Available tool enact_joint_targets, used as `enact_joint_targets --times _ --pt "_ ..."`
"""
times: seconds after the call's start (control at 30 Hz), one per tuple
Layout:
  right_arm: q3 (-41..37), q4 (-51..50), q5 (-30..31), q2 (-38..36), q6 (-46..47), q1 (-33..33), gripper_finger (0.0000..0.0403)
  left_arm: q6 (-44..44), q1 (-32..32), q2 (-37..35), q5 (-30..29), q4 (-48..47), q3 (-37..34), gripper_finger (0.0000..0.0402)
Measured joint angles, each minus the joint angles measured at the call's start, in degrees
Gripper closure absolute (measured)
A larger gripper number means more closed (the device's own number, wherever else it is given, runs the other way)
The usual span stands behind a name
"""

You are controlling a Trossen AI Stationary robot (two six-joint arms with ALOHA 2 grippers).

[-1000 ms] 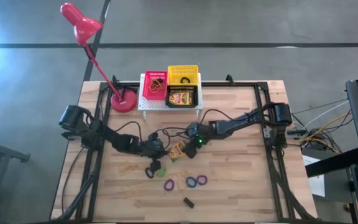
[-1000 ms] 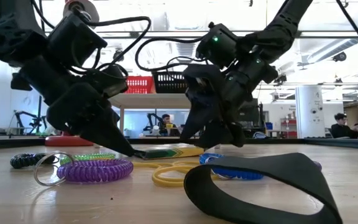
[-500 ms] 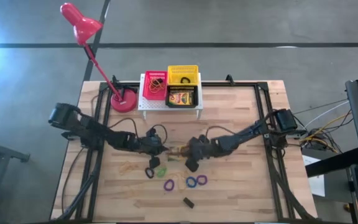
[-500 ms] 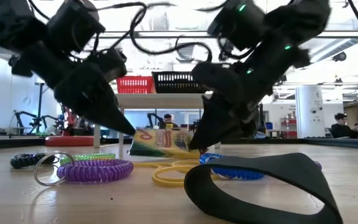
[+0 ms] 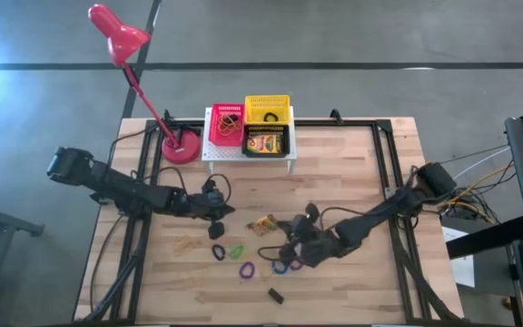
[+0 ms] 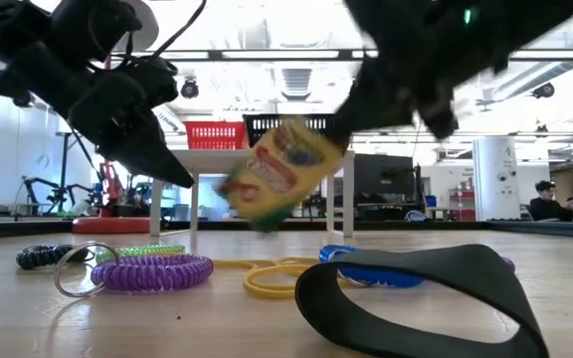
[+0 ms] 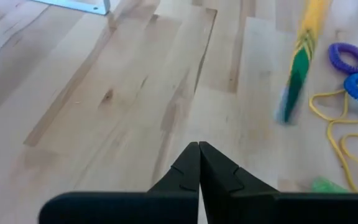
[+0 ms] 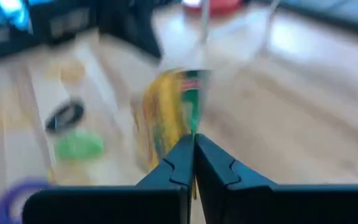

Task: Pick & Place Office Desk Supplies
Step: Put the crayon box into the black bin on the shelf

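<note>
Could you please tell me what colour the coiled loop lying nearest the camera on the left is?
Purple; the coiled loop shows best in the low view.

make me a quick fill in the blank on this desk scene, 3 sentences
1. In the low view the crayon box is tilted, in the air ___ the table.
2. The left end effector and the right end effector both have their fingers ___.
3. On the white rack, the basket next to the yellow basket is ___.

Missing words: above; shut; red
</note>
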Motion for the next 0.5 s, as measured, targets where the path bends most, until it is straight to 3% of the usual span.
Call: enact_joint_targets --times 0.13,0.23,0.5 --pt "0.02 0.58 5.65 -5.4 -2.0 0.14 0.0395 -0.15 -0.06 0.17 0.04 2.79 -1.04 0.0398" --pt "0.11 0.76 5.48 -9.03 -4.36 -0.54 0.0395 -0.16 -0.06 0.16 0.04 4.06 -1.27 0.0398" --pt "0.11 0.04 -7.97 -10.04 -6.77 -1.18 0.0395 2.68 -1.22 0.79 0.23 10.87 -1.31 0.0398"
